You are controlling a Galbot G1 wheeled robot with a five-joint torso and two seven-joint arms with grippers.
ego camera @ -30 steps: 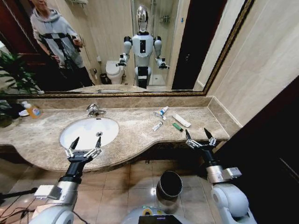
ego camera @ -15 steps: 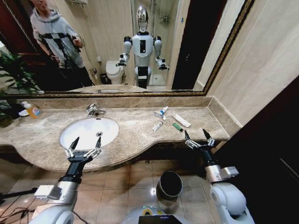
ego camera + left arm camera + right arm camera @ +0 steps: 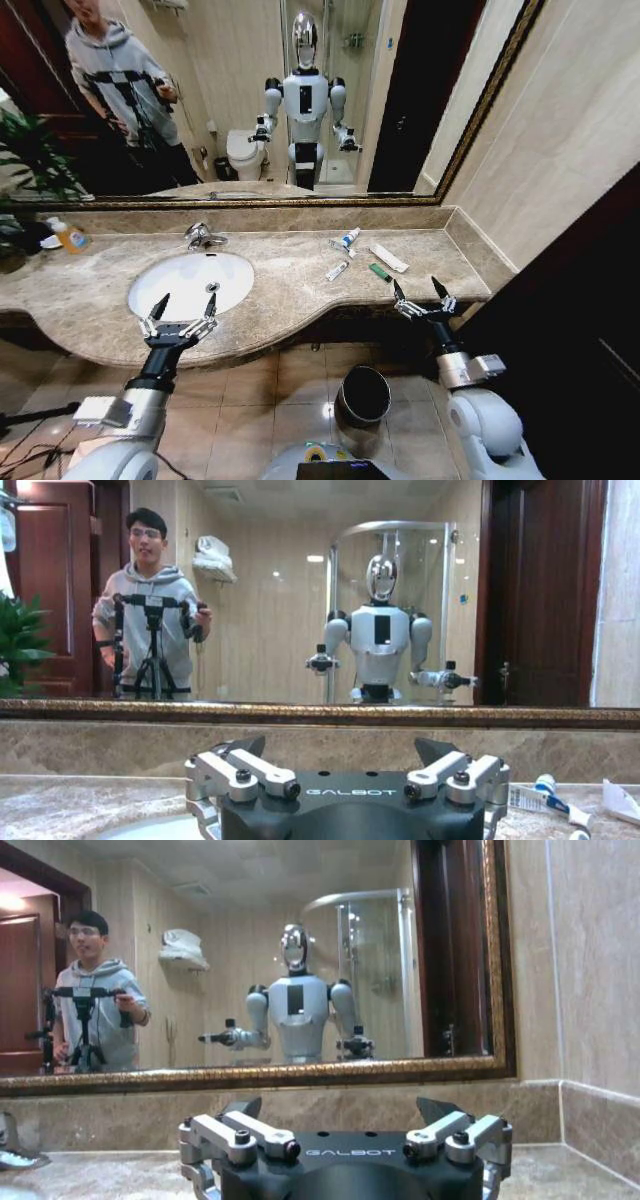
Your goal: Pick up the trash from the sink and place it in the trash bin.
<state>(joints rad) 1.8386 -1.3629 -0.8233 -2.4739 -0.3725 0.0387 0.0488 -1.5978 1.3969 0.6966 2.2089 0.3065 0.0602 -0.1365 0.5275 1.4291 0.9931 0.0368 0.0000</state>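
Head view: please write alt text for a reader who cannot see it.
Both grippers, left and right, hover open at the front edge of a marble counter with a white sink. Small trash lies on the counter right of the sink; the trash bin stands on the floor below.

Bathroom: sink, mirror, toilet

I see a wide mirror in a gilt frame above a beige marble counter. Beige tiled wall runs along the right, brown floor tiles below. A green plant stands far left. A dark door reflects in the mirror.
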